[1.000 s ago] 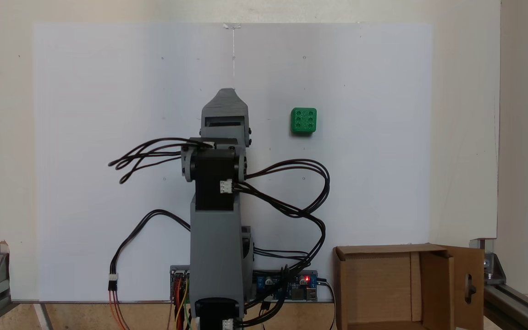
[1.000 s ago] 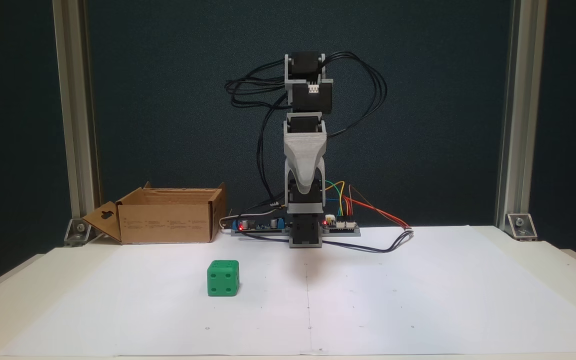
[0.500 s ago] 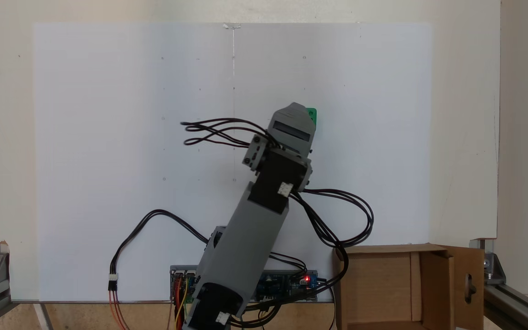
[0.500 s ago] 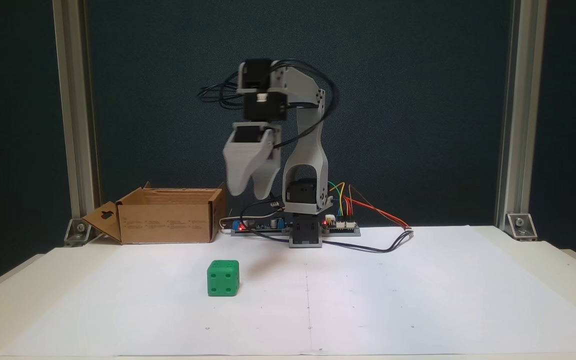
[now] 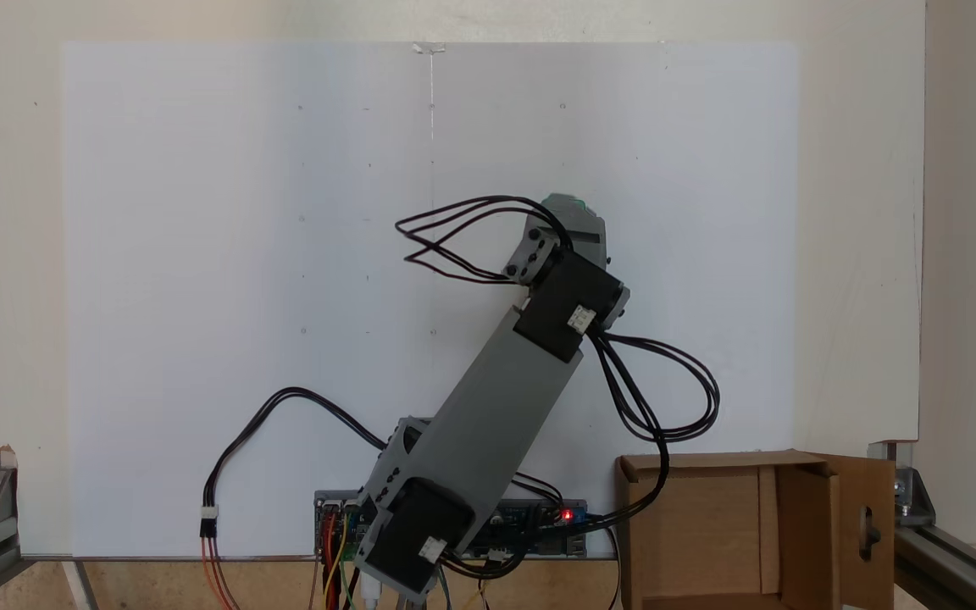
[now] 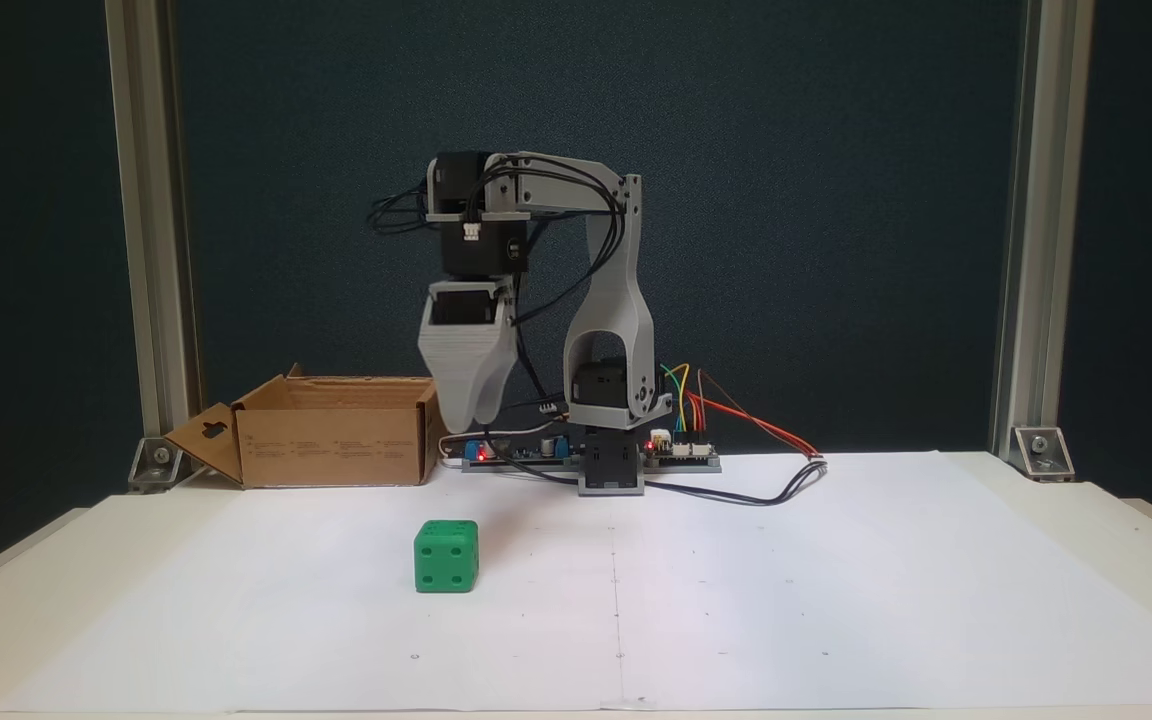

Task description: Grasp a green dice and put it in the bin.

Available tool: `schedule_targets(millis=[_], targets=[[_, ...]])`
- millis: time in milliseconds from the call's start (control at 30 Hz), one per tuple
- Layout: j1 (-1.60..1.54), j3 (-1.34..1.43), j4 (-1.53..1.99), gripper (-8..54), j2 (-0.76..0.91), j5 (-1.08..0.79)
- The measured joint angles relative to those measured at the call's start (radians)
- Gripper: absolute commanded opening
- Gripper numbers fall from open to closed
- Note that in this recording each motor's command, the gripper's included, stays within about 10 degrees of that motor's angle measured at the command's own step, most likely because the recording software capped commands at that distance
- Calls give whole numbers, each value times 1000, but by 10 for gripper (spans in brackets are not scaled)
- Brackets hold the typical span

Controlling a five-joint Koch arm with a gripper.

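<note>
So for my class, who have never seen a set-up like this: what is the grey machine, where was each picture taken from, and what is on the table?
The grey machine is a small hobby robot arm bolted at the table's edge, with black cables looping off it. One picture looks straight down from above; the other looks across the table from the front. At the arm's end is a claw, pointing down, up in the air and holding nothing; it is partly open. On the white paper sits a green dice. From above, the arm covers nearly all of it, leaving a green sliver. An open cardboard box stands beside the arm's base, at the table's edge.
</note>
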Motion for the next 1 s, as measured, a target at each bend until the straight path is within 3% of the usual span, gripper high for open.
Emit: schedule_targets(millis=[567, 1000], targets=[[17, -37, 5, 469, -3, -14], [-29, -37, -97, 456, -118, -14]])
